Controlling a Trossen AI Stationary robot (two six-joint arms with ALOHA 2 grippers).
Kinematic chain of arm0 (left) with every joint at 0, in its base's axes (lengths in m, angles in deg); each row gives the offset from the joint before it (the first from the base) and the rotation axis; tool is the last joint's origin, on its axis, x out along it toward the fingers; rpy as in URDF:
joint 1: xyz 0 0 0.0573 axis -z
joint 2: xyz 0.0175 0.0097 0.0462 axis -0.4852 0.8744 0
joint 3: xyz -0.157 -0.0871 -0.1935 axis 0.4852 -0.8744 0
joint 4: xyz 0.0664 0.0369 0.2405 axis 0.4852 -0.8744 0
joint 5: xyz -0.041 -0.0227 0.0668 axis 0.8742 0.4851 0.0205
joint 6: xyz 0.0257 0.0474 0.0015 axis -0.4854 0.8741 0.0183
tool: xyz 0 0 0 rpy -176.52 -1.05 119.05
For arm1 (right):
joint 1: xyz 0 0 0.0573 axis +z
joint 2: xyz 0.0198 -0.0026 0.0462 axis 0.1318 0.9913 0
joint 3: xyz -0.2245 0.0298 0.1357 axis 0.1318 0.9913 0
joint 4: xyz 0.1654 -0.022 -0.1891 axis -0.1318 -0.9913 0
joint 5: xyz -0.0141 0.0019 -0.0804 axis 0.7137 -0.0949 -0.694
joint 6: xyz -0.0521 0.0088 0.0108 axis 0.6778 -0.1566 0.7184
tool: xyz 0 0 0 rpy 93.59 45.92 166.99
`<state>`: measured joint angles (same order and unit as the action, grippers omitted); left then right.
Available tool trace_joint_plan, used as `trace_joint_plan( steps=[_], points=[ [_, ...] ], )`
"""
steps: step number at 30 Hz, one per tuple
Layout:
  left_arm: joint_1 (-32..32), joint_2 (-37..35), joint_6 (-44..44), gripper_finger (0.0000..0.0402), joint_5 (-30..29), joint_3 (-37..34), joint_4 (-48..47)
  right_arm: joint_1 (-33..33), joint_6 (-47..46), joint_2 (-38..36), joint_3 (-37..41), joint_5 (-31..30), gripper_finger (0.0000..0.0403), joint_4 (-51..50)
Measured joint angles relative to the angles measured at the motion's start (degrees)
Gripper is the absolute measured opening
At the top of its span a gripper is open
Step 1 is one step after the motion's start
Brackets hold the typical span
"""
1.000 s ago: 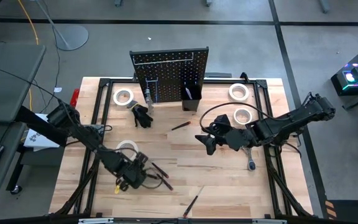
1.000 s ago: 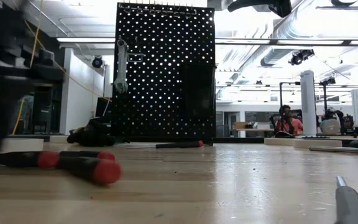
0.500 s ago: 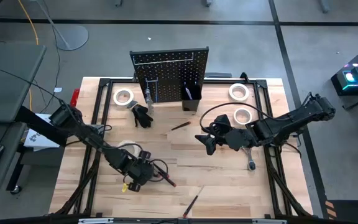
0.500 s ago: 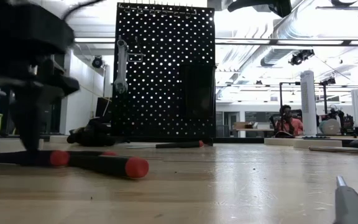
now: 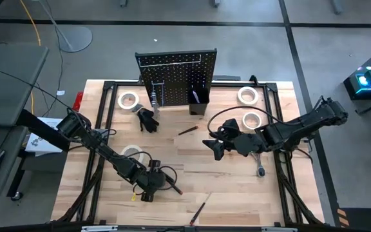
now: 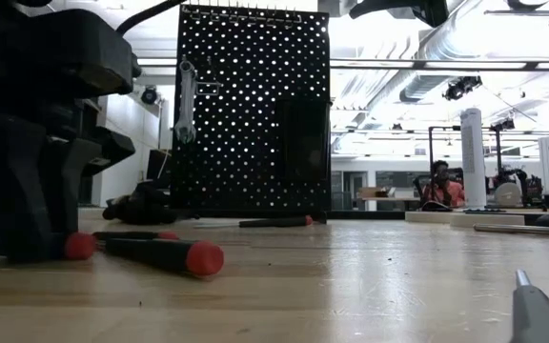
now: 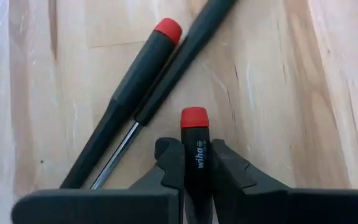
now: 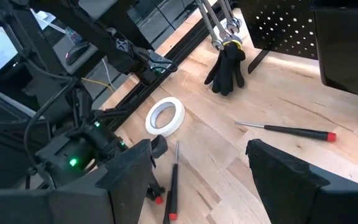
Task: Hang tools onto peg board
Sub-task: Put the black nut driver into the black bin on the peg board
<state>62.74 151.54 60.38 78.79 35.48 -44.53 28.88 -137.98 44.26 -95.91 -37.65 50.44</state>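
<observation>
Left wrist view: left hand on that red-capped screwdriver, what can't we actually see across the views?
- Screwdriver in the left hand: shaft and tip hidden behind the hand's fingers and the picture's edge, left wrist view.
- Same grip, low view: the arm's dark bulk covers it; only a red cap shows.
- High view: hand and cables cover the grip; too small.
- Peg board bin contents: too small, high view.

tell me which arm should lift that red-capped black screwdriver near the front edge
Left. Its tool already has both fingers closed around the red-capped black screwdriver on the wooden table. The right tool hangs open mid-table, well away from it.
</observation>
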Motion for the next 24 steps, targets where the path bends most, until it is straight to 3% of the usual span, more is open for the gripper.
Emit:
trace_joint_plan(
  steps=[8,15,24],
  points=[
    [0.3,-2.8,-3.5,0.0035,2.5,-0.2,-1.5,0.1,0.0,0.0,0.0,0.0,0.0256,0.0],
    [-0.3,-10.1,-7.9,0.0035,-2.1,-0.1,-5.7,0.2,0.1,0.0,0.0,0.1,0.0256,0.8],
    [-0.3,-18.0,-6.5,0.0035,-6.0,0.1,-7.3,0.2,0.6,0.0,0.0,0.3,0.0256,2.8]
  ],
)
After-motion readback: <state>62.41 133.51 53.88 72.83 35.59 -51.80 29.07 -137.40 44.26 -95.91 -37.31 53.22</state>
